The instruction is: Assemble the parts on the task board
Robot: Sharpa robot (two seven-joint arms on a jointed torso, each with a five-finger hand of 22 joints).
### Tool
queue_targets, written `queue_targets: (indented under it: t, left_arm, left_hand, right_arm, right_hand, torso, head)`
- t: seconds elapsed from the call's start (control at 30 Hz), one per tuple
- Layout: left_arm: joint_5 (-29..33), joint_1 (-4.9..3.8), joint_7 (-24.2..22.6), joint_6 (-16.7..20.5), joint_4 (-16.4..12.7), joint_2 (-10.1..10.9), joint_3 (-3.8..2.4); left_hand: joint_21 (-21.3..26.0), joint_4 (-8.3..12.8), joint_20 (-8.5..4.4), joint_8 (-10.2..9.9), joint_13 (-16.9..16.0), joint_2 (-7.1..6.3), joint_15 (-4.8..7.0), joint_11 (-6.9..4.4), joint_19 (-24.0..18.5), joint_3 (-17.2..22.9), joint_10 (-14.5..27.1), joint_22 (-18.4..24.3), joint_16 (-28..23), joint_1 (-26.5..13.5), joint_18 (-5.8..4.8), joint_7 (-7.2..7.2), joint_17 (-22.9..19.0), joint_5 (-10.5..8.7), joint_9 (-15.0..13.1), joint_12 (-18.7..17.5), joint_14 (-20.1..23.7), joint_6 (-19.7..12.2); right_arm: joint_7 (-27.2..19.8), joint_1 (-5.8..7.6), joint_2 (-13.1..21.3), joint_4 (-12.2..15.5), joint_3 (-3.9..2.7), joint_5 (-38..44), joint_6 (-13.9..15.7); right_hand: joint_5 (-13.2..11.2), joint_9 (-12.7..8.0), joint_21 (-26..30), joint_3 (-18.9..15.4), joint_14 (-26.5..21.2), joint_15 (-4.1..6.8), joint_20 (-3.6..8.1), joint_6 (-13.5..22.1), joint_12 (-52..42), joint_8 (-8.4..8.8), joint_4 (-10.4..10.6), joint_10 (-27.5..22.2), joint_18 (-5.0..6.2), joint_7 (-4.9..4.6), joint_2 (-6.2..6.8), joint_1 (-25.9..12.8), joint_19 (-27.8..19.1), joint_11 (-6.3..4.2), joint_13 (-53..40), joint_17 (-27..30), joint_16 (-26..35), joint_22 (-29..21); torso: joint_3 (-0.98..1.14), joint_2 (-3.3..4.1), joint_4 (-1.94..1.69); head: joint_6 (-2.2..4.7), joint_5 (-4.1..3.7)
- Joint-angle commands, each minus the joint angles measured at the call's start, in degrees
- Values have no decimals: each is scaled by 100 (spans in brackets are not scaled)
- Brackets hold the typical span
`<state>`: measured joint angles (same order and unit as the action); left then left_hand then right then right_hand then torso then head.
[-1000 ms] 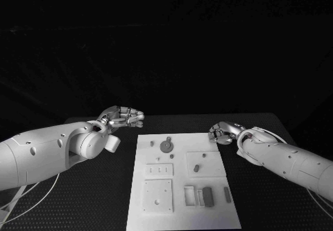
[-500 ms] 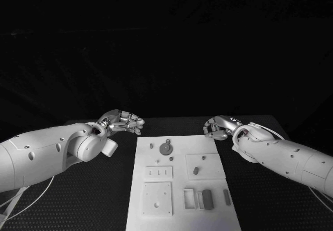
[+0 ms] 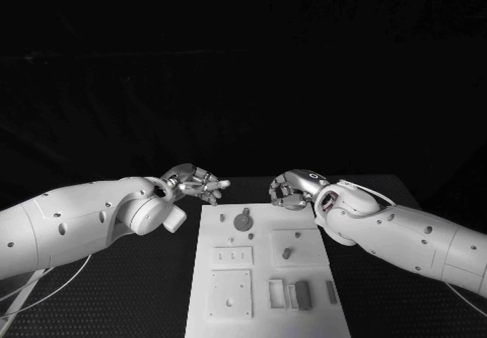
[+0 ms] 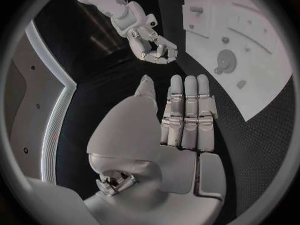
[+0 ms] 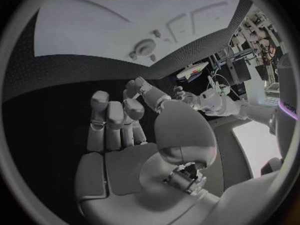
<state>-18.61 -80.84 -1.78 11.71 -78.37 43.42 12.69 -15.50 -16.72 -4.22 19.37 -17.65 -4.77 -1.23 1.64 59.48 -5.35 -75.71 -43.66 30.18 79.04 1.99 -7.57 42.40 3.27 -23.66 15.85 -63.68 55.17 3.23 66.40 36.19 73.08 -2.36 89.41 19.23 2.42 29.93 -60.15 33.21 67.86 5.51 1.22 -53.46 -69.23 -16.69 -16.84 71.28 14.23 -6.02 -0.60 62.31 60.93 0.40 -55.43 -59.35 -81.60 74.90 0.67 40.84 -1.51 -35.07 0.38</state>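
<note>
Left hand [image 3: 195,182] hovers off the task board's [image 3: 266,282] far corner at approx 11 o'clock, fingers straight and side by side, holding nothing; right hand [image 3: 289,190] at approx 1 o'clock over the far edge, fingers loosely curled, also w/o anything in it. Grey parts on the board: round disc [image 3: 243,221] near far end, small slug [image 3: 286,252] mid-board, dark bars [image 3: 303,291] at approx 5 o'clock.

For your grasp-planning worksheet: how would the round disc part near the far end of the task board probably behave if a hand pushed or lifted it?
The disc part lies flat on the task board, so it would probably slide, not tip. It looks small and thin, likely light, and perhaps awkward to pinch by its edge.
</note>
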Motion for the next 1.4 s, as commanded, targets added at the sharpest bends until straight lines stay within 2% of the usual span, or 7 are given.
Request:
queue_targets:
  t: [0.03, 0.2, 0.37, 0.53, 0.77, 0.97, 1.4]
  left_arm:
    - [-412, -17, 553, -62, -24, -120, 1]
    - [-466, -16, 757, 68, -64, -289, 39]
    - [-502, -14, 911, 493, -178, -390, 51]
    - [-502, -14, 1075, 572, -219, -446, 69]
    - [-510, -13, 1199, 701, -321, -446, 75]
    - [-469, -13, 1225, 696, -348, -458, 75]
    - [-388, -13, 1289, 659, -384, -483, 75]
  left_hand:
    - [-28, -9, -48, -48, -75, -37, 40, 11, -9, -51, 56, -23, 43, -183, -52, -14, 23, -17, 20, 39, 24, -27]
    - [-2, -10, -45, -117, -151, -73, 27, 37, -66, -111, 125, -46, 35, -304, -77, -47, 49, -46, 55, 44, 70, -113]
    - [56, -7, -7, -165, -185, -37, -24, 86, -185, -159, 305, -55, -24, -343, -95, -77, 52, -48, 75, -23, 203, -181]
    - [70, -7, 13, -150, -207, -3, -43, 120, -219, -141, 403, -74, -35, -295, -94, -97, 66, -48, 67, -64, 242, -146]
    - [69, -3, 17, -132, -242, 29, -45, 117, -223, -116, 412, -94, -29, -227, -84, -85, 81, -47, 58, -59, 243, -106]
    - [68, 3, 19, -117, -288, 96, -43, 109, -223, -74, 415, -120, -23, -67, -76, -69, 99, -45, 52, -49, 239, -67]
    - [64, 2, 16, -107, -356, 185, -35, 100, -210, 25, 407, -160, -13, 139, -73, -56, 122, -46, 48, -40, 220, -26]
  right_arm:
    - [420, 2, -65, 231, -1, 373, -62]
    - [548, 0, -180, 433, 0, 458, -49]
    - [644, -1, -273, 525, 1, 486, -57]
    - [729, -6, -316, 619, 1, 524, -79]
    - [826, -9, -365, 687, 2, 547, -119]
    - [879, -14, -406, 714, 3, 566, -132]
    - [942, -17, -491, 736, 3, 568, -121]
  right_hand:
    - [37, 40, -33, -1, -15, 23, 46, -104, -3, -30, 8, 19, 77, -56, 30, -14, 7, -25, 10, 9, 21, 69]
    - [37, 40, -31, -6, -26, 27, 48, -106, 2, -29, 8, 20, 77, -53, 46, -21, 9, -28, 14, 33, 31, 66]
    - [37, 41, -30, -7, -33, 31, 50, -110, 7, -29, 7, 20, 77, -50, 58, -22, 11, -31, 17, 48, 39, 64]
    - [37, 41, -29, -7, -26, 33, 52, -113, 10, -29, 7, 21, 77, -48, 63, -21, 14, -33, 19, 45, 39, 62]
    - [37, 43, -29, -5, -8, 39, 55, -122, 15, -30, 13, 25, 77, -43, 54, -26, 24, -39, 23, 39, 39, 58]
    - [37, 43, -29, -7, -7, 41, 57, -125, 17, -30, 11, 28, 77, -41, 58, -30, 29, -41, 25, 45, 42, 56]
    - [37, 44, -28, -9, 3, 46, 61, -129, 21, -29, 9, 33, 77, -37, 72, -35, 37, -45, 29, 50, 46, 51]
  torso:
    - [-13, -85, 22]
    - [-29, -125, 32]
    - [-43, -147, 32]
    - [-32, -135, 32]
    - [-42, -127, 34]
    - [-34, -128, 39]
    - [-35, -130, 36]
  head:
    - [-21, 58]
    - [-31, 91]
    - [-47, 98]
    - [-38, 127]
    - [-53, 121]
    - [-61, 116]
    - [-62, 101]
